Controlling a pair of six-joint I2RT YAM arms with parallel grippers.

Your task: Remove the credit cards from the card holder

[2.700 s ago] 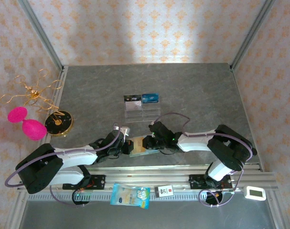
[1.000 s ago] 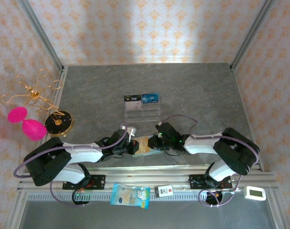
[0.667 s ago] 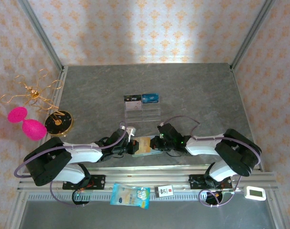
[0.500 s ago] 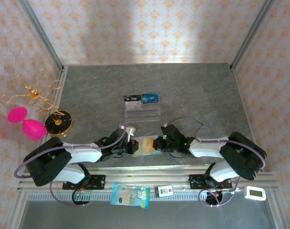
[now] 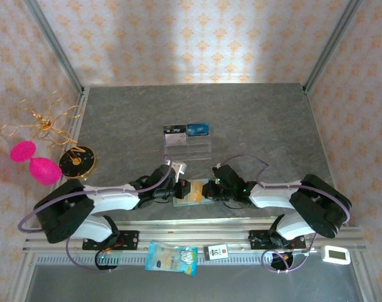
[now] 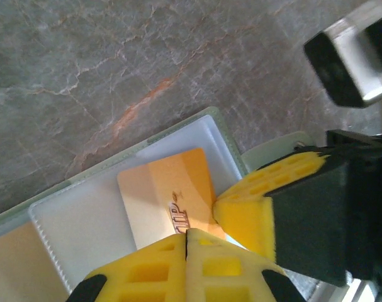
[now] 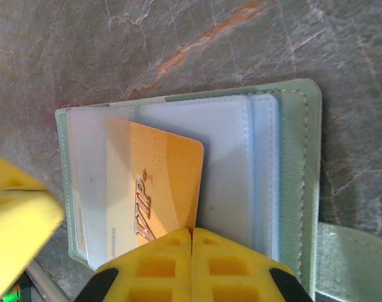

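While the green wallet [image 7: 297, 189] lies open on the grey surface [image 7: 178, 38] ahead of both sets of jaws, the right jaws are closed on a corner of the gold card [image 7: 159, 182], which sits half out of its clear pocket. The left jaws, also closed, hover clear of the card to the left.

Card holder [image 5: 194, 196] lies open near the table's [image 5: 115, 119] front edge, between left gripper [image 5: 178, 188] and right gripper [image 5: 211, 190]. A card [image 7: 159, 189] pokes out of its pocket, and the rack [image 5: 187, 146] is behind.
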